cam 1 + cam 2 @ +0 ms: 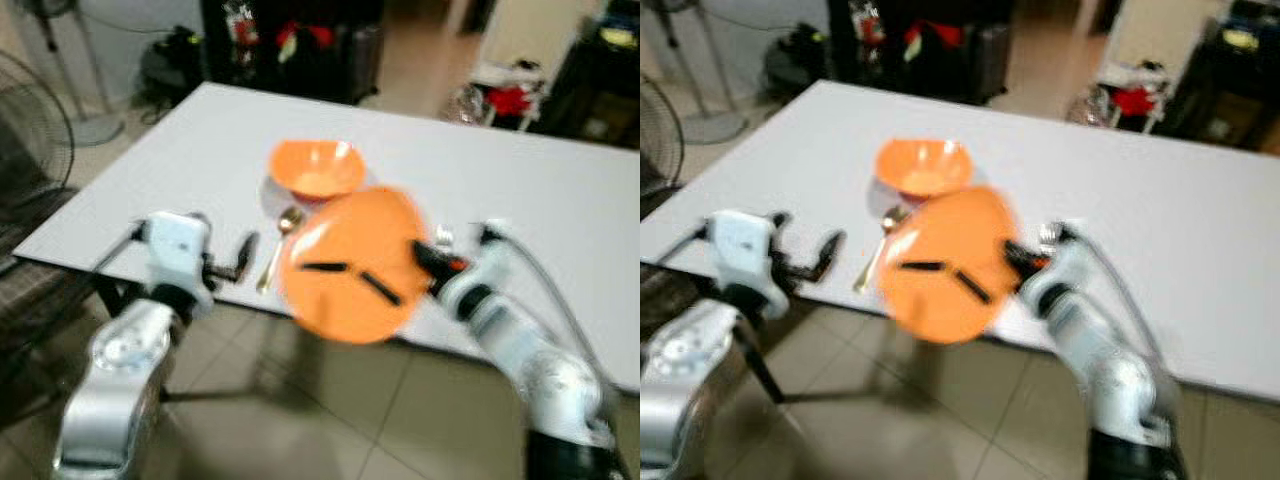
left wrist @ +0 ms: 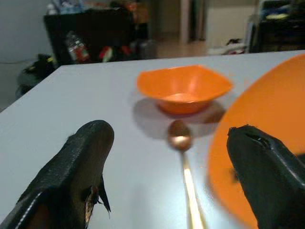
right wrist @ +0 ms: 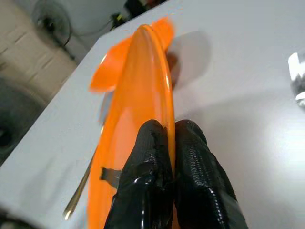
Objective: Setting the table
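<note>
**Orange plate held on edge at the near side of the table**

Gripping the rim of an orange plate (image 1: 350, 265), the right gripper (image 3: 170, 143) has both black fingers pressed flat on either face of it, with the plate tilted up steeply and hanging over the near edge of the white table (image 1: 560, 200). Two dark strips show on the plate's face; what they are cannot be told through the blur.

Just beyond the plate, an orange bowl (image 1: 316, 168) sits on the tabletop, and a gold spoon (image 1: 280, 240) lies between bowl and table edge, its handle pointing toward the robot. The spoon is close beside the plate's left rim.

The left gripper (image 2: 171, 176) hovers at the near table edge to the left of the spoon, its fingers spread wide with nothing between them.

Open room: the tabletop is bare to the left of the bowl and across its right half. A silver fork, blurred, lies on the table right of the plate. A floor fan (image 1: 35, 140) stands off the left corner, and dark bags and furniture (image 1: 290, 45) crowd the far side. Tiled floor (image 1: 330, 420) lies below the near edge.

No writing or label can be read.
</note>
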Tool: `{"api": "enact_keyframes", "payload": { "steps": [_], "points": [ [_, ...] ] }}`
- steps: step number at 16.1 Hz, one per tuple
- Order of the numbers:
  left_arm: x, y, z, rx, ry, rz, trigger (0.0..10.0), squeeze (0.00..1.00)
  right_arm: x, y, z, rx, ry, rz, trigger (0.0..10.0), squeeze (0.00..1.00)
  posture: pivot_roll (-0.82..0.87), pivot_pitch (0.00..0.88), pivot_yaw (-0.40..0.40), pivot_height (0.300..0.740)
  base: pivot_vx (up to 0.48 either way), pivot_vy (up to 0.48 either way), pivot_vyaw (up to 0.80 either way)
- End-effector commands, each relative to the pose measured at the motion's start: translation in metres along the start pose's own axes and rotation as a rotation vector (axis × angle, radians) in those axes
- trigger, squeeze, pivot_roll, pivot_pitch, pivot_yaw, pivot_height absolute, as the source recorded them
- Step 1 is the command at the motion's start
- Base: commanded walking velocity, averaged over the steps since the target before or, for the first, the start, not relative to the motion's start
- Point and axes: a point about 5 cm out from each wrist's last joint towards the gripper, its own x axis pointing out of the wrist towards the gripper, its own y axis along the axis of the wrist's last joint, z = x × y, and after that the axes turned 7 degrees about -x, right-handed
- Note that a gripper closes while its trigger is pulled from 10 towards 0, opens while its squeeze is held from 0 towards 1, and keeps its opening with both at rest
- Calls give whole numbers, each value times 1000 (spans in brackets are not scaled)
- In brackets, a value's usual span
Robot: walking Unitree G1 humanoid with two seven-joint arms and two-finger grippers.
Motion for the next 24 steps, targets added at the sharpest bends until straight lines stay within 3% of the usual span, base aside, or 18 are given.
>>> {"api": "enact_keyframes", "payload": {
  "steps": [1,7,9,11,14,15,18,24],
  "points": [
    [-2,2,-7,8,25,2,10000,0,3,3,-15,5,63,15,10000,0,-11,0,-54,740,296,0,0],
    [-5,2,-8,36,-4,1,10000,0,-1,1,-14,75,92,-6,10000,0,-10,0,-51,740,148,0,0],
    [-4,3,-5,51,-80,-12,10000,0,-2,-1,-11,87,77,-19,10000,0,-13,0,-38,740,0,0,0],
    [-4,0,-2,52,-148,-34,10000,0,-3,-5,0,113,28,-39,10000,0,-25,14,-13,740,0,0,0],
    [-1,1,4,19,-235,-41,10000,0,3,-4,18,234,-29,-38,10000,0,-39,27,6,740,0,0,0],
    [-4,0,11,22,-336,-52,10000,0,8,-5,27,275,-34,-50,10000,0,-51,34,15,740,0,0,0],
    [-7,-6,20,87,-461,-82,10000,0,19,-10,48,287,-80,-111,10000,0,-48,46,24,740,0,0,0],
    [-21,-15,36,100,-641,-109,10000,0,36,-15,65,343,-71,-146,10000,0,-43,45,38,740,0,0,0]
  ]
}}
